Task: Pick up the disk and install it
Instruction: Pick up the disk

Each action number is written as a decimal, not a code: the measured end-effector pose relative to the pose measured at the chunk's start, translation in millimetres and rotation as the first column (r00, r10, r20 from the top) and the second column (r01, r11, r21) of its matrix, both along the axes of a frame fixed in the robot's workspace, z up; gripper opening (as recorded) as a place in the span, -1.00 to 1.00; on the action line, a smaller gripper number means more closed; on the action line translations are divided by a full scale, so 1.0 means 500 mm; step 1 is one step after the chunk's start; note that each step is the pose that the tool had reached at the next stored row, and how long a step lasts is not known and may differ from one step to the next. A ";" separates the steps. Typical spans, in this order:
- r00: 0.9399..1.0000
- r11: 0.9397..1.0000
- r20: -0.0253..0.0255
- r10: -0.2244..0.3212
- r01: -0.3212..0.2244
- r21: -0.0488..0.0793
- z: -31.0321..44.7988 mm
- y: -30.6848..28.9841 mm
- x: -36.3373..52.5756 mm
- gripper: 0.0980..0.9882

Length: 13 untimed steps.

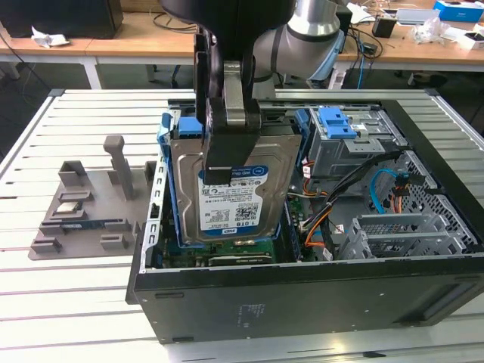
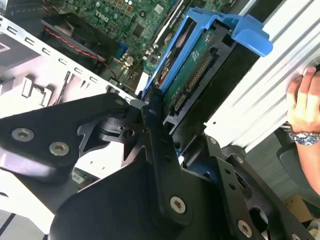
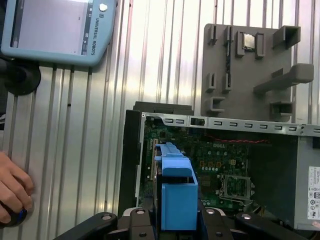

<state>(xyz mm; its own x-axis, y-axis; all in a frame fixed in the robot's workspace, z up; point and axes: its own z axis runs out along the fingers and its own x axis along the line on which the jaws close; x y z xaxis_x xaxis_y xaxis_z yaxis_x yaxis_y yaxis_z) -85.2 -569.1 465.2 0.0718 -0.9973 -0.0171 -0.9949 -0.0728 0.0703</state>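
disk (image 1: pixel 240 208): hung tilted, label toward the exterior camera, lower end over the green board (image 3: pixel 210 155) inside the open computer case (image 1: pixel 302 306).
tool (image 1: pixel 219 168): clamped on the disk's upper part from above, one finger (image 1: pixel 221 144) down across the label face.
tabletop (image 1: pixel 76 302): slatted, carried the case and a grey parts tray (image 1: pixel 83 208) at the exterior view's left.

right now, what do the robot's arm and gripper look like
The arm is silver-grey with rounded joints and a light blue cap. The gripper is matte black, with flat angular links, a grey metal piece on its front, and silver screw heads.
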 end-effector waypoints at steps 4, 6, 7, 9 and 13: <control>1.000 1.000 0.000 0.000 0.000 0.000 0.000 0.000 0.001 -0.39; 1.000 1.000 0.000 0.000 0.000 0.000 0.000 0.000 0.009 -0.39; 1.000 1.000 0.000 0.000 0.000 0.000 0.000 0.000 0.016 -0.39; 1.000 1.000 0.000 0.000 0.000 0.000 0.000 0.000 0.037 -0.39; 1.000 1.000 0.000 0.000 0.000 0.000 0.000 0.000 0.077 -0.39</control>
